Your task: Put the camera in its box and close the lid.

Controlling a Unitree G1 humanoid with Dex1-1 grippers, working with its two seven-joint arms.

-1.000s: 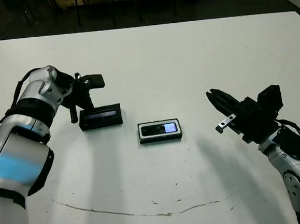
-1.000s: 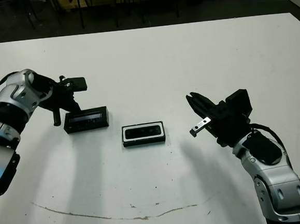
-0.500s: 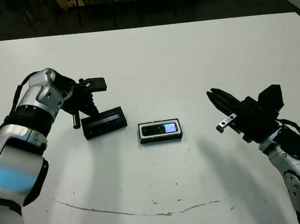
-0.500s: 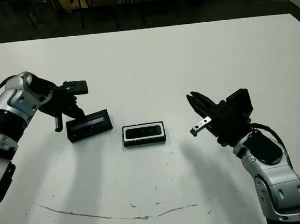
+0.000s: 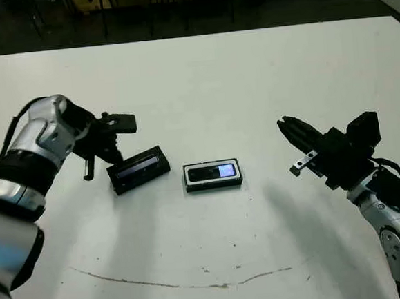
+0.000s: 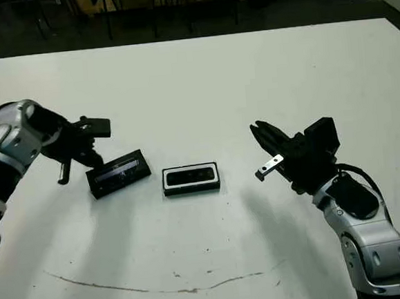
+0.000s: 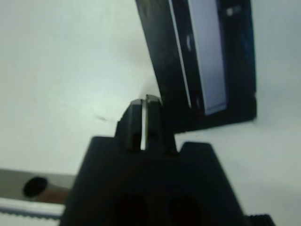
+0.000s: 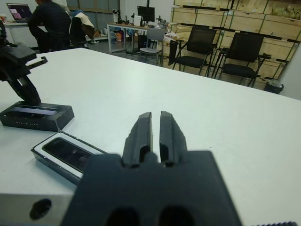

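Left eye view: glossy-striped flat lid (image 5: 139,170) beside white-lined box (image 5: 213,175), both grippers' jaws clenched, empty.

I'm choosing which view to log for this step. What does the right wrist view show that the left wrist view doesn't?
Only the right wrist view shows the camera lying in the box, the right gripper with fingers together, and a person and chairs beyond the table.

Only the left wrist view shows the lid's stripe close up, with the left gripper's closed fingers at the lid's edge.

Both show the lid, left gripper and table.
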